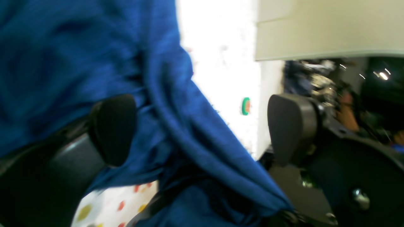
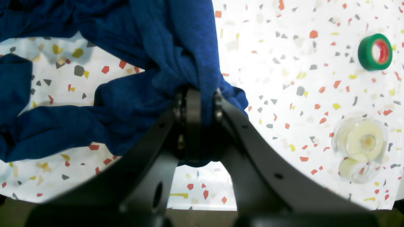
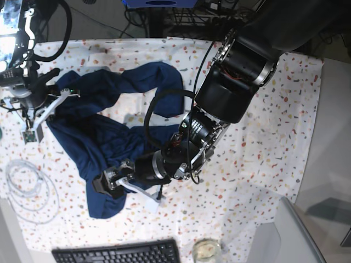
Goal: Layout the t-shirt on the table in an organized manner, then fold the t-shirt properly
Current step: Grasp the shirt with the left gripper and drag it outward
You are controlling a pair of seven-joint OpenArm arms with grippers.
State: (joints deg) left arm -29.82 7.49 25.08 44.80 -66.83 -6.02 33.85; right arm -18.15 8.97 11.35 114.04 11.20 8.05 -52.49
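Cloth first: the t-shirt [image 3: 104, 148] lies crumpled across the left half of the table [image 3: 263, 142], one part bunched toward the far edge, the rest trailing down toward the near edge by the keyboard [image 3: 118, 253]. The right gripper [image 2: 195, 104] is clenched on a thick wad of fabric near the left edge, jaws pressed together with folds spilling over both sides. The left gripper [image 1: 202, 129] stands released, its pads wide apart with a hanging fold of shirt running between them but not pinched; in the base view it sits low over the lower part of the garment. The step in hand looks like spreading the shirt flat, and it is far from flat. To do it well, the left claw should probably find a true edge, a hem or shoulder seam, rather than close on a mid-body fold, which would only drag the heap along. A single layer is the safer grip. The right hold looks too bulky to give clean tension; a pull outward toward opposite edges would open the fabric. A tape roll [image 2: 375, 52] and a clear dispenser [image 2: 359, 148] lie beside the shirt and could snag.
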